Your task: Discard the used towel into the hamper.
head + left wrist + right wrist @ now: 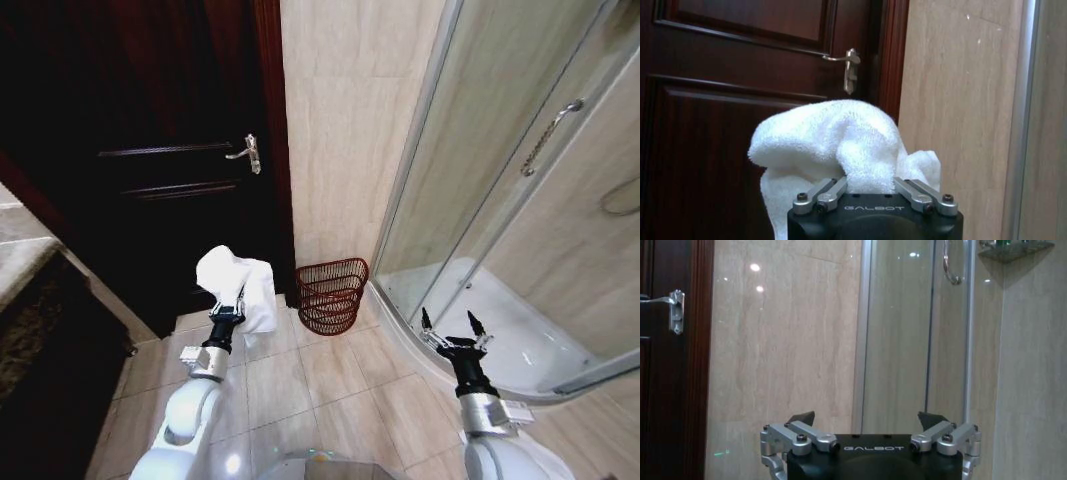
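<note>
While gripped by left pincer (230, 305), fluffy bunched towel (238, 283), round wire hamper (332, 294)

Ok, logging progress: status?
Left gripper shut on towel, held up beside hamper. Right gripper open, idle near shower. Floor path clear.

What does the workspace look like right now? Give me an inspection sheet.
Surface: beige tiled floor.
Job's things: white towel held up off the floor; wire hamper on the floor by the wall, to the towel's right, apart from it.
Clutter: nothing seen.
Grippers: left pincer shut on the towel; right pincer open, holding nothing, near the shower.
Cables: nothing seen.
Surroundings: dark wooden door with handle, glass shower enclosure, tiled wall.
</note>
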Robot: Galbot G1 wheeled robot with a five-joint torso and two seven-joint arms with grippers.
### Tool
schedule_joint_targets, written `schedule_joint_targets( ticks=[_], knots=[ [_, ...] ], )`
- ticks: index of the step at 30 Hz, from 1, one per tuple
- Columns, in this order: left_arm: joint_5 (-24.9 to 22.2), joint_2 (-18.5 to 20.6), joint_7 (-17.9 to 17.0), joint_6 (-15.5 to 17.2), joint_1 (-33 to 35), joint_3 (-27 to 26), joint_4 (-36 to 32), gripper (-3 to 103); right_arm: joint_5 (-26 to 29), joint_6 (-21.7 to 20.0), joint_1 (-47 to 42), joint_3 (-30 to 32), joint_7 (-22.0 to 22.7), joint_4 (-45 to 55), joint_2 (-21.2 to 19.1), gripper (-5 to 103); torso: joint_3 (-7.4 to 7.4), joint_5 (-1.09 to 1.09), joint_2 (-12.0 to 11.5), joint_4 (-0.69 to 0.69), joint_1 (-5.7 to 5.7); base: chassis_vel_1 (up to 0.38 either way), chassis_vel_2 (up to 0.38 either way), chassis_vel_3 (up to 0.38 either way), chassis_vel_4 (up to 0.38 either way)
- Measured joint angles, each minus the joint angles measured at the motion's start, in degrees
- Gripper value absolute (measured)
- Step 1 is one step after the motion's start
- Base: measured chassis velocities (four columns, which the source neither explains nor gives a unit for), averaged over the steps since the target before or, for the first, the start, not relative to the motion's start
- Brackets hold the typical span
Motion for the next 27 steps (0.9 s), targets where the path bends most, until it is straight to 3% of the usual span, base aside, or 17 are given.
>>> schedule_joint_targets(
  ticks=[27],
  knots=[
    [-0.1,0.4,0.4,-0.8,-0.2,0.1,1.5,15,-1.2,0.2,-0.2,-0.4,-0.3,-0.6,0.0,100,-3.84,0.0,-6.7,0.0,-2.86,0.0,0.0,0.0,0.0]
  ],
)
